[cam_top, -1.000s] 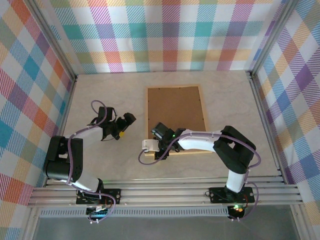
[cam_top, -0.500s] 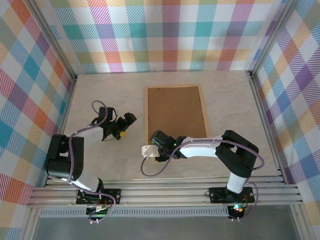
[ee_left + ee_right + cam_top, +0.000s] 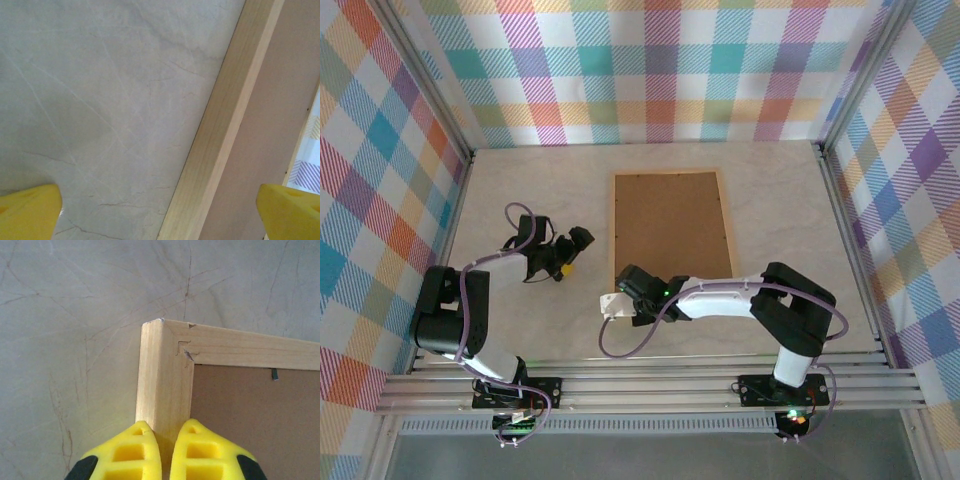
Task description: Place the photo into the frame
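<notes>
The frame (image 3: 614,230) lies face down on the table, its brown backing board (image 3: 670,230) facing up. My right gripper (image 3: 620,292) is at its near left corner. In the right wrist view the gripper (image 3: 168,442) is shut on the frame's light wooden rail (image 3: 162,375), one yellow finger (image 3: 135,452) on the table side and the other over the backing board (image 3: 250,415). My left gripper (image 3: 574,252) hovers open just left of the frame. Its wrist view shows the gripper (image 3: 157,215) spread wide over the rail (image 3: 220,125). The photo is out of view.
The pale marbled table (image 3: 520,190) is bounded by metal posts and checked cloth walls (image 3: 660,70) on three sides. A small metal tab (image 3: 274,373) holds the backing board near the corner. Both arm bases stand on the rail at the near edge.
My right gripper has closed from open onto the frame's left rail by the near corner, and its wrist shifted slightly left. The left arm has stayed put.
</notes>
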Available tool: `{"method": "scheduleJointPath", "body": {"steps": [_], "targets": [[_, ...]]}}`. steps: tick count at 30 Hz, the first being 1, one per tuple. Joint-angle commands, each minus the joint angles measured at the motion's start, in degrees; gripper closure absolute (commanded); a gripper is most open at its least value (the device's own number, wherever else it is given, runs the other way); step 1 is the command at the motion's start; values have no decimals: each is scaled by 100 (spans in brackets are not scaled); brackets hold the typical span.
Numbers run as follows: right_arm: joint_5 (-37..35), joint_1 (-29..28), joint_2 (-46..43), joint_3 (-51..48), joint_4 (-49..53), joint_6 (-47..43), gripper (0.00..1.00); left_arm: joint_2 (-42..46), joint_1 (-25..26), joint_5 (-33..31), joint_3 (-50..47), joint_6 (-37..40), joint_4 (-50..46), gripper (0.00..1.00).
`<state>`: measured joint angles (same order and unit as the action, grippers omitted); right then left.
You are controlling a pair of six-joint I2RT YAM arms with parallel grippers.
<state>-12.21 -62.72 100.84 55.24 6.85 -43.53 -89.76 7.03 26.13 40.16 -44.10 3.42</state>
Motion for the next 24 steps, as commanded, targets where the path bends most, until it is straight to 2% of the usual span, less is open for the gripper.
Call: {"method": "scheduleJointPath", "body": {"steps": [1, 15, 24], "targets": [[77, -32, 294, 91, 569, 19, 100, 89, -40, 111, -106, -10, 28, 0], [179, 59, -111, 525, 791, 297, 100, 339, 13, 239, -268, -85, -26, 0], [384, 248, -425, 759, 925, 423, 100, 423, 141, 501, -343, -497, 413, 0]]}}
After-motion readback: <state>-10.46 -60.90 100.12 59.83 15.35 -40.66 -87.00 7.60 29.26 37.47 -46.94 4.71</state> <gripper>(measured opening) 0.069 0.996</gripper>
